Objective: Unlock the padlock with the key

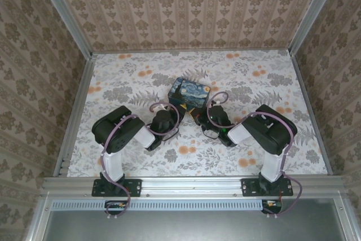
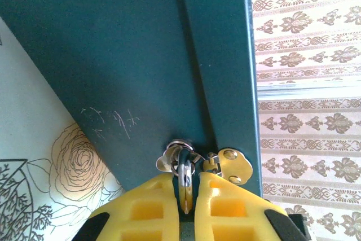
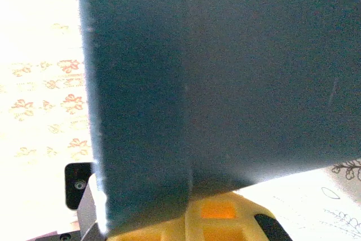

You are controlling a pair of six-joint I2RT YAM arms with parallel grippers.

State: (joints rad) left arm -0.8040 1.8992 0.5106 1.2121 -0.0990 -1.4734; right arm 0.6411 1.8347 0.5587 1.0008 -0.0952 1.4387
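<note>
In the left wrist view my left gripper point(image 2: 186, 187) is shut on the padlock point(image 2: 185, 180), a small thin metal piece seen edge-on, whose dark shackle loops up to the silver staple point(image 2: 179, 146) on the tin. In the top view the left gripper point(image 1: 164, 118) sits at the tin's near left side. My right gripper point(image 1: 204, 118) sits at the tin's near right corner. Its yellow fingers point(image 3: 217, 221) press close under the tin, which hides their tips. I cannot make out the key.
The blue-and-yellow Starry Night tin point(image 1: 190, 93) lies mid-table, its dark side wall point(image 2: 130, 66) close to both wrist cameras. A brass hasp plate point(image 2: 232, 165) sits right of the staple. Floral cloth covers the table, and papered walls enclose it on three sides.
</note>
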